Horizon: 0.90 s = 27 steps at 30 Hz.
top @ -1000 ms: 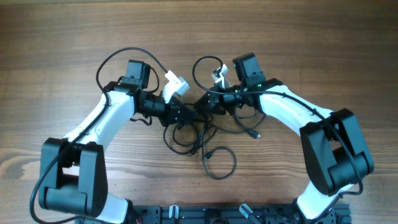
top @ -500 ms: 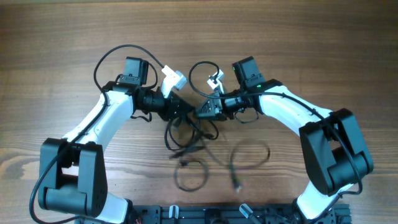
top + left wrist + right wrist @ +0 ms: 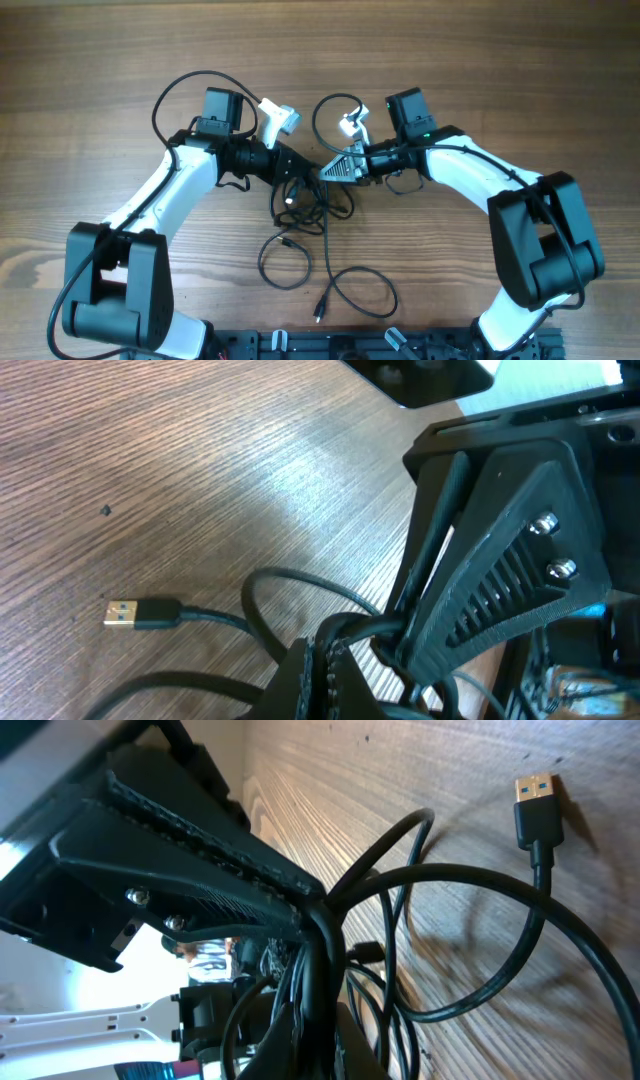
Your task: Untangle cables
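Mid-bench (image 3: pixel 90 60), the left claw (image 3: pixel 297 172) and right claw (image 3: pixel 334 172) nearly touch. Each seems pinched narrow on the knotted cables (image 3: pixel 305 204), whose loose loops lie just below.

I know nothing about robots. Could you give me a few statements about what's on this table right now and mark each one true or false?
1. The left gripper and the right gripper meet at one clump of the cables. True.
2. The cables are white. False: they are black.
3. A USB plug lies flat on the wooden table. True.
4. Every cable lies straight and separate. False: they are bunched together between the grippers, and loose loops trail toward the robot's base.
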Each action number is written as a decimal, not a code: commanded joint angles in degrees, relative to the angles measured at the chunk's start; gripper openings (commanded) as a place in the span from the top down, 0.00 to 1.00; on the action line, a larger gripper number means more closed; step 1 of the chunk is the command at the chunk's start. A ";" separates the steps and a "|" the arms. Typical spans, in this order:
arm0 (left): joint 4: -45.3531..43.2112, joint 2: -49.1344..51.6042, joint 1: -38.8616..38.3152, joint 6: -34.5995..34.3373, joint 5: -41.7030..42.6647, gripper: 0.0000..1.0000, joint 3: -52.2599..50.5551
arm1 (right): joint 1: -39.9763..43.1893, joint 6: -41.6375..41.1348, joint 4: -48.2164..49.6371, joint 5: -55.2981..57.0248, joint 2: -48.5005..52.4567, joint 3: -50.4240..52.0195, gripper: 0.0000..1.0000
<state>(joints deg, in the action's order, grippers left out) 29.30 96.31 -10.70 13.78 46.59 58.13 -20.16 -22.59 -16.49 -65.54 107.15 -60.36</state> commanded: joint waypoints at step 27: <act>-2.95 0.24 16.13 -20.28 6.10 0.96 -2.03 | 7.28 8.55 23.61 -12.57 -5.51 -0.46 0.95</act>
<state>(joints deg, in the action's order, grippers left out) 26.72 96.33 2.17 -6.76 58.63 57.06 -17.39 -6.31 3.18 -70.13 105.60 -60.51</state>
